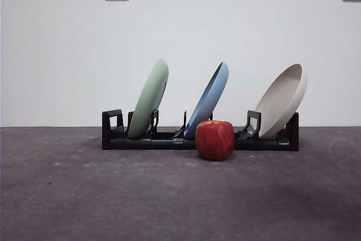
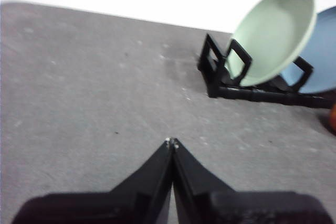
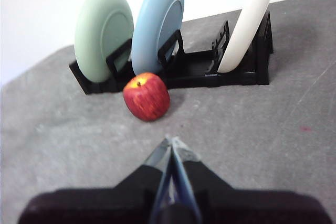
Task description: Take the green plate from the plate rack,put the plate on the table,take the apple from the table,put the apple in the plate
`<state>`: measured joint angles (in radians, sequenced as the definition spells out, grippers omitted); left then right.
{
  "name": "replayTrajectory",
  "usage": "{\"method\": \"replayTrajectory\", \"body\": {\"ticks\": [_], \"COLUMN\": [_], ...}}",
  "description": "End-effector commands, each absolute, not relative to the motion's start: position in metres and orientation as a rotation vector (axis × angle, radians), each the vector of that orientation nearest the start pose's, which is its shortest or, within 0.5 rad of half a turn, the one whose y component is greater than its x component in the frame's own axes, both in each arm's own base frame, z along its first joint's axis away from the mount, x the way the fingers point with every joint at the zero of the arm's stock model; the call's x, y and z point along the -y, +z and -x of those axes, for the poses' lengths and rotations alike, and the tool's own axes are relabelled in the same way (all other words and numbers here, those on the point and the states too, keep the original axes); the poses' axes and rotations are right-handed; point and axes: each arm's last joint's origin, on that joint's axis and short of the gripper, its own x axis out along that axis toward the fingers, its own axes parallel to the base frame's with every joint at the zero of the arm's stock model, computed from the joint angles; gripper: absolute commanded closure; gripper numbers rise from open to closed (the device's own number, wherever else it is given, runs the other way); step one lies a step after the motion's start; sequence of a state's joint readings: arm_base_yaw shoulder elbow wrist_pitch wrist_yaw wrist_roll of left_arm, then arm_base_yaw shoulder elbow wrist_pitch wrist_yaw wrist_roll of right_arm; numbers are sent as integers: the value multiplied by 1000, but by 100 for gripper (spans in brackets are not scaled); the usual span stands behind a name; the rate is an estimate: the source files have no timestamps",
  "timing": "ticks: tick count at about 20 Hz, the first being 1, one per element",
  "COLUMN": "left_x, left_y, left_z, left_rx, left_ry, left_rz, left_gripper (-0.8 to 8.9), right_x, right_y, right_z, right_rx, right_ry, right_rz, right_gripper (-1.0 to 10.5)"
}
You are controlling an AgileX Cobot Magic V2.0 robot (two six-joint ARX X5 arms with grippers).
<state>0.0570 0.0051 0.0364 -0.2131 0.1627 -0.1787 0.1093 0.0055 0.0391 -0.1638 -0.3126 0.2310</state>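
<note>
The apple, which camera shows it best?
The front view: the apple sits near, sharp and whole before the plate rack. The right wrist view shows it whole and somewhat larger; the left wrist view catches only a blurred sliver at its edge.

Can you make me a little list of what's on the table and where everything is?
green plate: leaning in the plate rack, end slot
blue plate: middle slot
beige plate: other end slot
apple: on the table, in front of the rack
left gripper: shut, empty, above bare table
right gripper: shut, empty, short of the apple
</note>
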Motion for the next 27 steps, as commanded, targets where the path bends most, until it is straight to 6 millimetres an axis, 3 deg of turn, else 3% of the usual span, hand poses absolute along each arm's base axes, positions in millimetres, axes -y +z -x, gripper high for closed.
{"method": "replayTrajectory", "body": {"ticks": [1,13,20,27], "left_x": [0,5,9,15], "left_y": [171,236,274,298], "left_z": [-90,-75,-73,-77], "left_rx": [-161,-190,-265,-363], "left_ry": [-99,-240,-408,-631], "left_rz": [232,245,200,191], "left_gripper": [821,821,821,821], "right_x": [-19,-18,-22,-26], "right_y": [178,250,292,317], "right_z": [-89,-86,-83,-79], "right_rx": [-136,-210,-425,-599], "right_ry": [400,403,523,692], "right_rz": [-296,-276,-101,-12], "right_gripper": [959,959,959,959]}}
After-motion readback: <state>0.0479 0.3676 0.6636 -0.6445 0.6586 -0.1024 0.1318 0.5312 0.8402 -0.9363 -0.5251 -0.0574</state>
